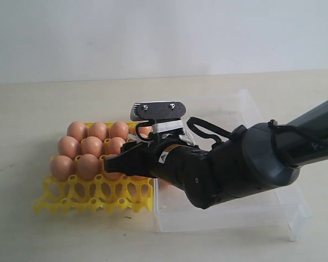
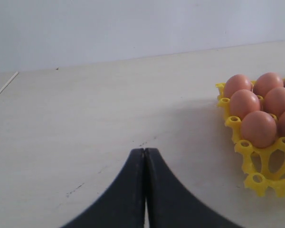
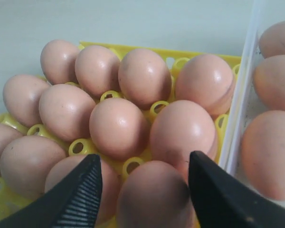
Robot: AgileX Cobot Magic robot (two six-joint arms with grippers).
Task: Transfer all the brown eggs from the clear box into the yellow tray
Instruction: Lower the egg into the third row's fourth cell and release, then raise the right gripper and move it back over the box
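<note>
The yellow tray (image 1: 93,194) lies left of the clear box (image 1: 251,215). Several brown eggs (image 1: 91,146) fill its far rows, and the nearest row of cups is bare. My right gripper (image 1: 123,164) hangs over the tray's right side, next to the box. In the right wrist view its jaws (image 3: 145,159) are open astride one egg (image 3: 154,194) seated in the tray, with a gap at one finger. More brown eggs (image 3: 270,152) lie behind the box wall (image 3: 242,90). My left gripper (image 2: 145,151) is shut and empty, high over bare table beside the tray (image 2: 261,180).
The right arm's dark body covers most of the box interior in the exterior view. Pale tabletop runs all round, with a white wall behind. Raised yellow pegs (image 3: 80,146) stand between the eggs.
</note>
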